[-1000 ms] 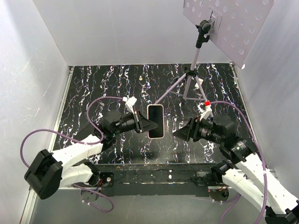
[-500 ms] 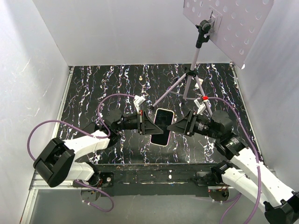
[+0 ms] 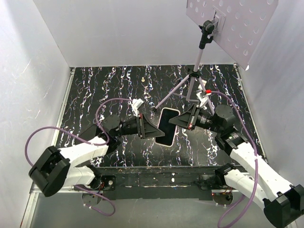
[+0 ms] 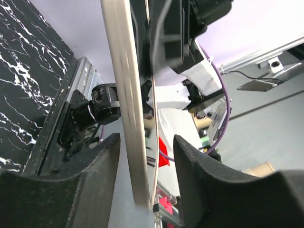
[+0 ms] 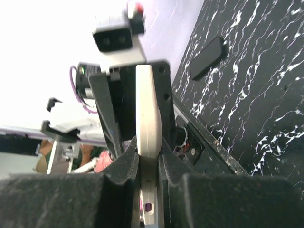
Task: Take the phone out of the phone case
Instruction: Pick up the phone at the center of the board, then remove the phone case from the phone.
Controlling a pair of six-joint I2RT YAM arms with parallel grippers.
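The phone [image 3: 167, 126], dark-screened and still in its pale case, hangs tilted above the middle of the black marbled table [image 3: 95, 90]. My right gripper [image 3: 176, 121] is shut on its right edge. In the right wrist view both jaws press the cream case rim [image 5: 148, 114] at the gripper [image 5: 148, 152]. My left gripper [image 3: 153, 129] is at the phone's left edge. In the left wrist view the beige edge [image 4: 128, 95] stands between the jaws of the gripper [image 4: 146, 142], which are open with a gap on each side.
A tripod [image 3: 195, 80] carrying a perforated panel [image 3: 237, 19] stands at the back right, close behind the right gripper. A small pale bolt [image 3: 144, 80] lies at the back. White walls close in three sides. A metal rail [image 3: 156, 176] runs along the near edge.
The right gripper has moved in and shut on the phone's right edge. The left gripper, shut on the phone before, has opened. The phone has shifted slightly right and tilted.
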